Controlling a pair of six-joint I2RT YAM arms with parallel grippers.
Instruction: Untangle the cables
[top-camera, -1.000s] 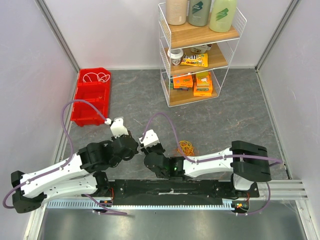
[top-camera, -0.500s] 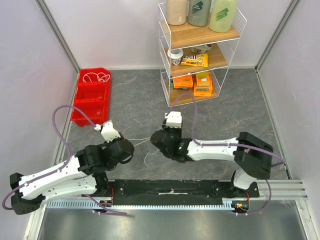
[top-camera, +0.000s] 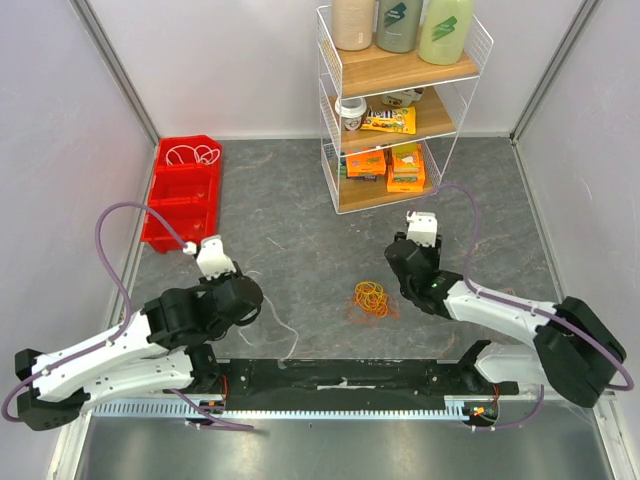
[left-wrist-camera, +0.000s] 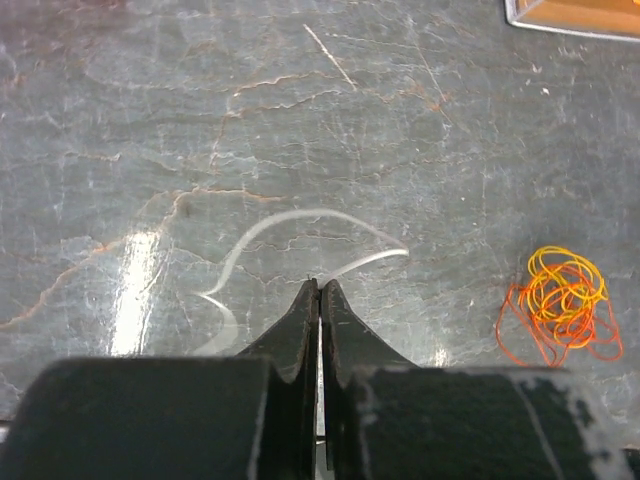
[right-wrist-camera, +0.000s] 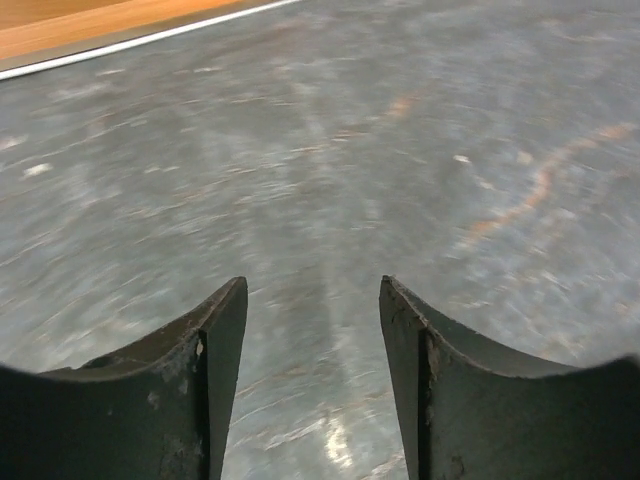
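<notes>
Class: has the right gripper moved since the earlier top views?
Yes. The right gripper swung rightward, from left of the wire shelf to below its right half.

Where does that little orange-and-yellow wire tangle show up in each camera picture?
Top external: orange-and-yellow tangle, just below centre.
Left wrist: lower right, beside the left tool pinching a white cable.
Right wrist: not in it.
Shared landmark: shelf rack's bottom edge, upper middle from above, top right corner for left wrist, top left for right wrist.
</notes>
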